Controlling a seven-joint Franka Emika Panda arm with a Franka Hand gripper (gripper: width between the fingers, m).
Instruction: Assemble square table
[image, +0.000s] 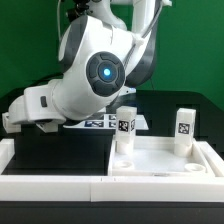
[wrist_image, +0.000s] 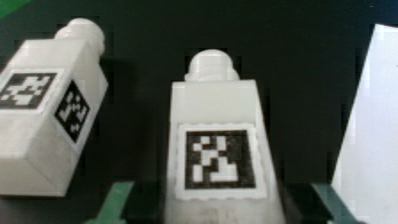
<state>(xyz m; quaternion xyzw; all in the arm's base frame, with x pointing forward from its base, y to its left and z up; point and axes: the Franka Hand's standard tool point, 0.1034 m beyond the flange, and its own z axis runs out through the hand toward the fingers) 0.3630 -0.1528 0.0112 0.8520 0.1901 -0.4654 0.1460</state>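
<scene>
Nearest the wrist camera, the gripper (wrist_image: 221, 204) is partly closed. Its 2 dark fingers (wrist_image: 121, 203) flank the blunt end of 1 white leg (wrist_image: 221, 135), with a strip of black worktop (wrist_image: 139, 60) showing on each side, and they grip the leg. That leg lies flat with its tag face up. Its long axis runs straight away from the gripper toward its rounded peg (wrist_image: 212, 64), crossing the line between the fingers squarely. I judge the coming move to be a lift of the leg. The leg sits about centred between the fingers.

A second leg (wrist_image: 54, 110) lies just beside the first, apart from it and skewed slightly off parallel, outside the nearer finger. On the opposite side a plain white surface (wrist_image: 374, 110) lies near; I cannot tell whether it is slab or wall.

In the exterior view the slab (image: 165, 158) fills the lower right of the frame, hollow face up. It carries 1 upright leg (image: 125, 128) near the frame's centre and another upright leg (image: 183, 124) at centre right; whether they are fixed cannot be told. The arm (image: 95, 70) fills the upper middle and partly hides the 2 lying legs. The marker board (image: 98, 122) peeks out beneath it, and the low white wall (image: 50, 185) runs along the lower left.
</scene>
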